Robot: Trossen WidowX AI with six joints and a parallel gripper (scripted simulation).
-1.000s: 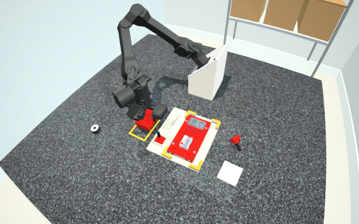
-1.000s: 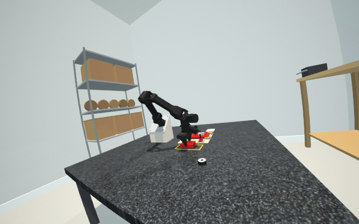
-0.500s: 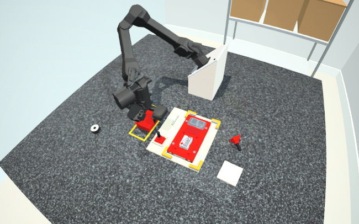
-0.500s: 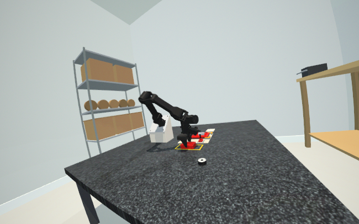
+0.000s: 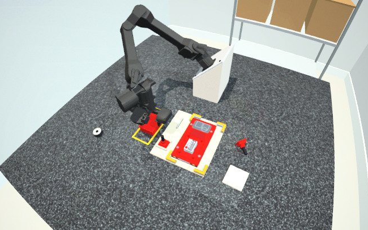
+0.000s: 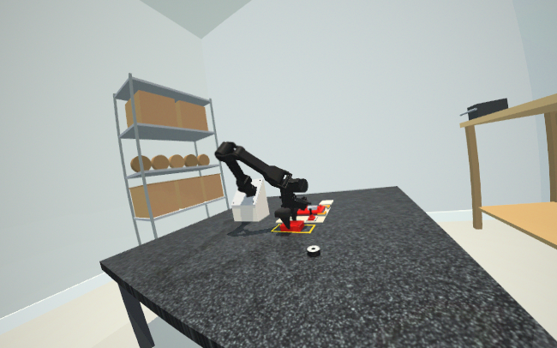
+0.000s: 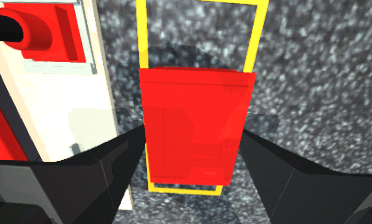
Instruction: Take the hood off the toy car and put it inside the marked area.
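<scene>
The red hood [image 5: 150, 128] [image 6: 298, 225] [image 7: 194, 105] sits on the table within the yellow outline of the marked area [image 5: 140, 140] [image 6: 312, 228] [image 7: 142, 35]. In the wrist view the hood's top covers parts of the outline's long sides. My gripper [image 5: 151, 123] [image 6: 291, 224] [image 7: 192, 131] is over the hood. Its fingers stand down on both sides of the hood, right at its edges; whether they touch it I cannot tell. The red toy car [image 5: 207, 138] [image 7: 2, 132] lies on the cream board without the hood, its bay open with a grey-white block showing.
The cream board [image 5: 155, 151] [image 7: 82, 92] is beside the outline. On it stands a red part with a black stem [image 5: 163, 143] [image 7: 64, 30]. A similar part [image 5: 241, 143], a white square [image 5: 235, 177] and a black-and-white roll [image 5: 97, 131] [image 6: 313, 250] lie farther off.
</scene>
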